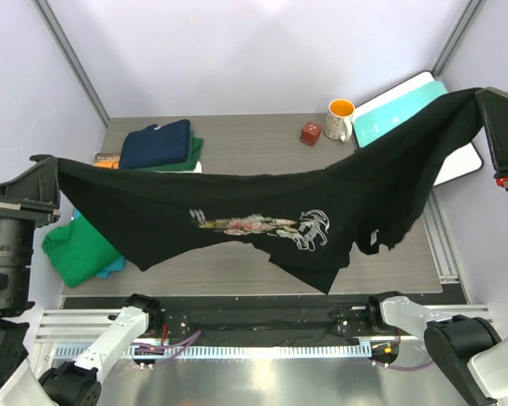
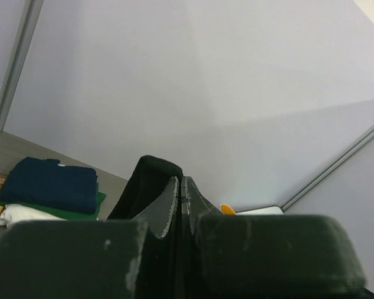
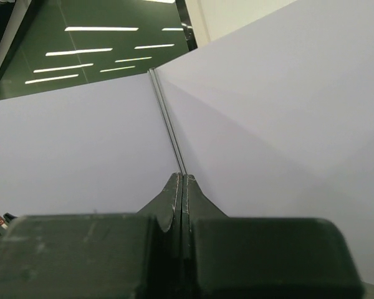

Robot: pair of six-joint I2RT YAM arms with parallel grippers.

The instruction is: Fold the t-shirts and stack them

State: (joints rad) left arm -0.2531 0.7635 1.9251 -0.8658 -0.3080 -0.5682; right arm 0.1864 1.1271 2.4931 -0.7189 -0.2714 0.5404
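Note:
The black t-shirt (image 1: 237,190) with a pink rose print (image 1: 254,225) hangs spread in the air above the table, sagging in the middle. My left gripper (image 1: 49,162) is shut on its left end, and black cloth (image 2: 146,184) bulges beside the closed fingers (image 2: 172,199). My right gripper (image 1: 483,95) is shut on its right end, higher up; in the right wrist view the jaws (image 3: 182,177) are pressed together facing the wall. A folded navy t-shirt (image 1: 157,142) lies on a green one (image 1: 196,152) at the back left. A crumpled green t-shirt (image 1: 76,249) lies over a teal one (image 1: 114,268) at the left edge.
An orange-lined mug (image 1: 341,118) and a small red cube (image 1: 311,133) stand at the back right, next to a teal-and-white board (image 1: 398,110) partly under the hanging shirt. A small book (image 1: 106,158) peeks out beside the navy stack. Grey walls enclose the table.

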